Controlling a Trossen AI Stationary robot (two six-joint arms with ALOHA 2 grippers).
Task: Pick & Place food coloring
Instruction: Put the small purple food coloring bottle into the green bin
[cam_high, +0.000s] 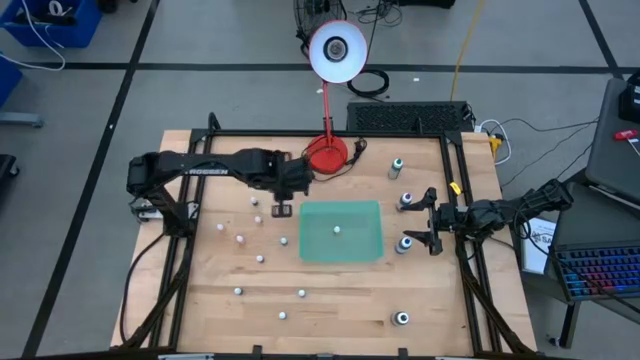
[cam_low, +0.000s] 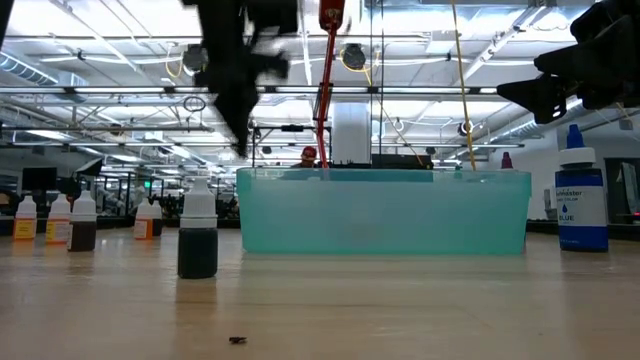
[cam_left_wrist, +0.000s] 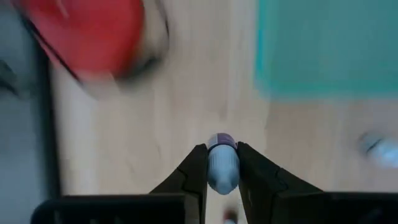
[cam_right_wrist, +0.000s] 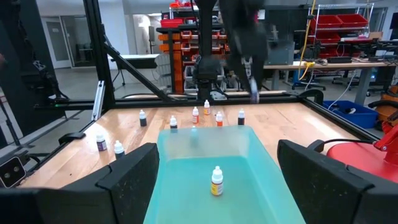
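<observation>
While my left gripper (cam_left_wrist: 221, 163) hangs raised near the lamp base (cam_high: 326, 154) at the tabletop's far edge, its fingers (cam_left_wrist: 194, 171) are clamped on one small food coloring bottle (cam_left_wrist: 222, 163), cap pointing up, which I judge ready for carrying to the green tray (cam_high: 365, 247) at the tabletop's middle. One bottle (cam_right_wrist: 216, 182) already stands inside the tray. Other bottles (cam_high: 260, 258) dot the left half and the near edge. My right gripper (cam_high: 432, 226) waits, fingers spread wide, near the right edge, facing the tray.
</observation>
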